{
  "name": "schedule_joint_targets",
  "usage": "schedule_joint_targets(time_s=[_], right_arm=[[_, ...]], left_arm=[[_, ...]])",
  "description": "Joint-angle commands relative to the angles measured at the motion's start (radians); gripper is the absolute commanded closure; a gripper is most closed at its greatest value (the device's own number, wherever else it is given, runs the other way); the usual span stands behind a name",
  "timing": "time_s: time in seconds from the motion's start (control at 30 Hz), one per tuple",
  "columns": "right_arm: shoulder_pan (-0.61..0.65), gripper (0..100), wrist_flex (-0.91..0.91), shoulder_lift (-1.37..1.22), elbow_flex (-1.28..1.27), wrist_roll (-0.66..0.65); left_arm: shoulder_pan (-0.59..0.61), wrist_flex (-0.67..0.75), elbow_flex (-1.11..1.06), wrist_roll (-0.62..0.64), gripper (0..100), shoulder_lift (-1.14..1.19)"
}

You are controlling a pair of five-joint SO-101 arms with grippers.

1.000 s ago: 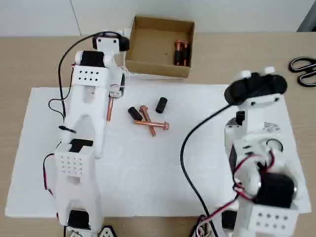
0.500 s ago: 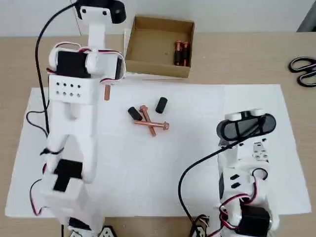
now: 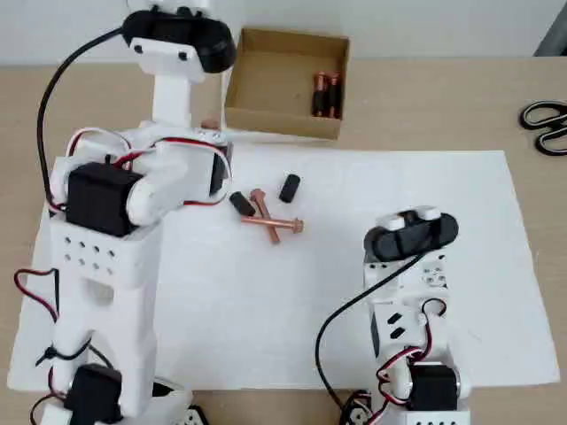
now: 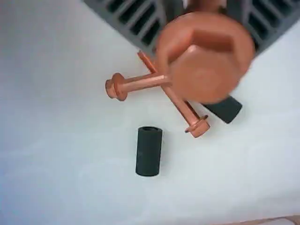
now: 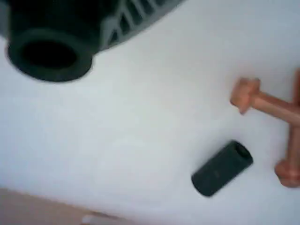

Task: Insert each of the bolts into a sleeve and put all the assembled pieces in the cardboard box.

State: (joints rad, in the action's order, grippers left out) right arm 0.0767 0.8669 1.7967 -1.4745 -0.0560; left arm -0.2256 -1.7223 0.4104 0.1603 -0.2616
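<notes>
My left gripper (image 4: pixel 201 11) is shut on a copper bolt (image 4: pixel 204 61), whose hex head faces the left wrist camera. On the white sheet under it lie two crossed copper bolts (image 3: pixel 270 219) and two black sleeves (image 3: pixel 290 188) (image 3: pixel 241 204). My right gripper (image 5: pixel 51 26) is shut on a black sleeve (image 5: pixel 49 54) with its open bore toward the camera. In the high view the left arm (image 3: pixel 133 195) stands tall over the sheet's left side. The right arm (image 3: pixel 412 235) is folded near the front edge. The cardboard box (image 3: pixel 237 80) at the back holds two assembled pieces (image 3: pixel 325 95).
A white sheet (image 3: pixel 461 204) covers most of the wooden table. Black-handled scissors (image 3: pixel 545 124) lie at the far right edge. Cables trail from both arms near the front edge.
The left arm has risen and carried its bolt toward the back of the table. The right arm has drawn back toward the front edge and slightly left.
</notes>
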Motion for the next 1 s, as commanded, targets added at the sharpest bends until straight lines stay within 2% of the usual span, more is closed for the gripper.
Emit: schedule_joint_targets(time_s=[0.0, 0.13, 0.23, 0.37, 0.5, 0.6, 0.7, 0.83, 0.97], right_arm=[[0.027, 99.5, -0.079, 0.019, 0.0, 0.189], [0.099, 99.4, -0.084, 0.018, -0.002, 0.301], [0.163, 99.3, -0.093, 0.018, -0.034, 0.35], [0.242, 99.4, -0.108, 0.018, -0.074, 0.356], [0.283, 99.4, -0.229, 0.018, -0.11, 0.233], [0.363, 99.1, -0.343, 0.018, -0.155, 0.13], [0.427, 99.4, -0.426, 0.018, -0.209, 0.094], [0.433, 99.4, -0.424, 0.019, -0.209, 0.098], [0.437, 99.4, -0.423, 0.019, -0.209, 0.1]], left_arm=[[-0.009, 0.02, -0.065, 0.009, 99, -0.106], [-0.009, 0.075, -0.225, 0.012, 99, -0.204], [-0.009, 0.183, -0.364, 0.043, 99, -0.281], [-0.009, 0.396, -0.572, 0.08, 99, -0.371], [-0.017, 0.643, -0.808, 0.124, 99, -0.442], [-0.026, 0.835, -0.969, 0.157, 99, -0.499], [-0.028, 0.968, -1.072, 0.163, 99, -0.58], [-0.034, 1.054, -1.155, 0.163, 99, -0.68], [-0.112, 1.062, -1.196, 0.164, 99, -0.72]])
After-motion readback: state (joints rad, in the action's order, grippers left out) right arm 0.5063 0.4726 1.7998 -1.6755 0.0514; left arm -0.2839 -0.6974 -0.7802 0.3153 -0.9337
